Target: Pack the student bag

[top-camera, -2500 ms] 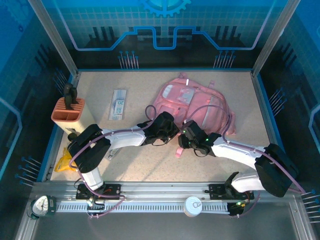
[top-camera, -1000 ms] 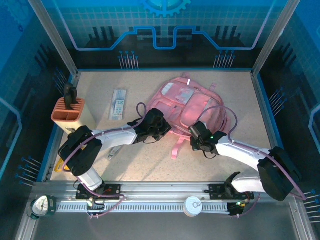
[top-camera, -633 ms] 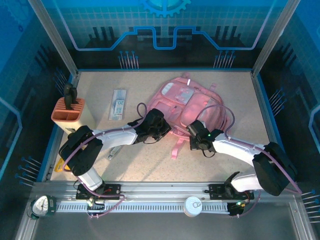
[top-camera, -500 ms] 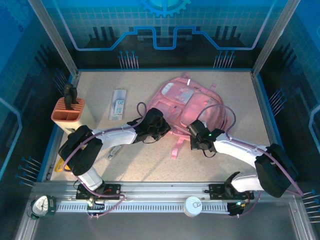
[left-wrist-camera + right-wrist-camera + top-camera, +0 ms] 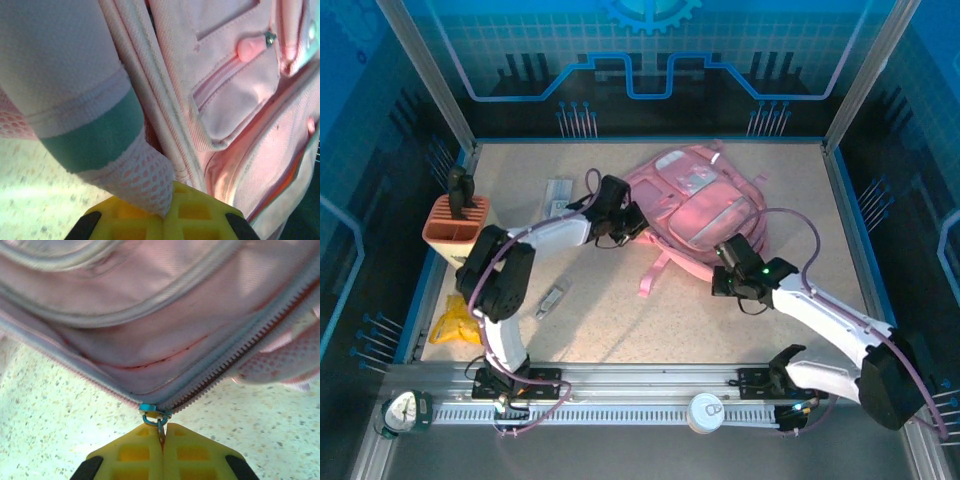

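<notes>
The student bag (image 5: 705, 200), a large soft pink backpack, lies flat at the back middle of the table, one strap (image 5: 655, 272) trailing toward the front. My left gripper (image 5: 626, 222) is at the bag's left edge. In the left wrist view its yellow fingers (image 5: 200, 215) are shut on white mesh fabric (image 5: 145, 180) of the bag (image 5: 235, 100). My right gripper (image 5: 728, 264) is at the bag's near right edge. In the right wrist view the gripper (image 5: 163, 432) is shut on the zipper pull under a teal slider (image 5: 154, 411), with the zipper (image 5: 240, 357) parted beyond it.
A salmon pen holder (image 5: 457, 222) with a dark item in it stands at the left edge. A flat white pack (image 5: 556, 200) lies behind the left arm. A yellow object (image 5: 450, 325) and a small grey item (image 5: 551, 299) lie at front left. A can (image 5: 706, 410) sits on the front rail.
The bag has shifted toward the back and turned, its strap swinging left. The left gripper moved back with the mesh in it. The right gripper closed on the zipper pull and pulled rightward.
</notes>
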Available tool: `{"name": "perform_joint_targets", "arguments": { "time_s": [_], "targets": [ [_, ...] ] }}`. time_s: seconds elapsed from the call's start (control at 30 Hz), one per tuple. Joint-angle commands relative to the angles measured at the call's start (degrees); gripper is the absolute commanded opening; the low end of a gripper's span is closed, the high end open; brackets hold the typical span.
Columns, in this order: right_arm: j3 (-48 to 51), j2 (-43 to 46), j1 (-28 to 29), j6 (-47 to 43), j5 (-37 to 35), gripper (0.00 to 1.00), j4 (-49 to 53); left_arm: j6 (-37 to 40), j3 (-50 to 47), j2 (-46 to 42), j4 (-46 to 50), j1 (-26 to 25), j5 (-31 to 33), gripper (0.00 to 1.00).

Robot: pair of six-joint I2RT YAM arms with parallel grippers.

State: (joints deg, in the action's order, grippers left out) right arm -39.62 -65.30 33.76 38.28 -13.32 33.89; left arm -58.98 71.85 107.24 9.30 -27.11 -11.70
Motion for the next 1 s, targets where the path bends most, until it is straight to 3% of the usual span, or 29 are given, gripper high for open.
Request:
{"name": "perform_joint_targets", "arguments": {
  "time_s": [0.0,0.03,0.17,0.3,0.43,0.67,0.77,0.87,0.97],
  "targets": [
    [-3.05,-3.88,5.68,-0.49,5.86,0.00,0.54,6.98,8.25,3.32,1.58,1.65,-0.62,0.10],
    [-4.25,-5.63,7.34,0.06,6.76,0.00,-1.04,7.38,8.95,3.75,2.16,1.71,-0.61,0.21],
    [-6.60,-10.30,8.71,1.97,7.04,0.00,-3.77,6.09,4.06,0.40,0.33,1.95,-0.06,0.39],
    [-6.97,-11.44,8.87,0.62,5.08,0.00,-3.21,-0.87,-8.98,-6.47,-7.26,0.39,-2.22,0.46],
    [-6.73,-10.83,8.81,-0.21,4.07,0.00,-3.12,-8.31,-18.06,-12.22,-14.05,-5.20,-0.43,0.52],
    [-6.89,-11.94,8.84,0.02,4.80,0.00,-3.22,-20.81,-21.66,-10.44,-24.22,-15.39,5.76,0.54],
    [-7.15,-12.13,9.00,0.04,5.04,0.00,-3.17,-22.50,-18.60,-5.67,-24.58,-16.73,5.32,0.53],
    [-7.24,-11.99,9.30,-0.10,4.49,0.00,-2.53,-24.55,-18.28,-2.45,-29.34,-16.91,5.40,0.45],
    [-6.69,-11.27,9.41,-0.14,3.19,0.00,-2.20,-23.47,-16.84,-1.19,-27.98,-17.03,6.10,0.38]
  ]
}}
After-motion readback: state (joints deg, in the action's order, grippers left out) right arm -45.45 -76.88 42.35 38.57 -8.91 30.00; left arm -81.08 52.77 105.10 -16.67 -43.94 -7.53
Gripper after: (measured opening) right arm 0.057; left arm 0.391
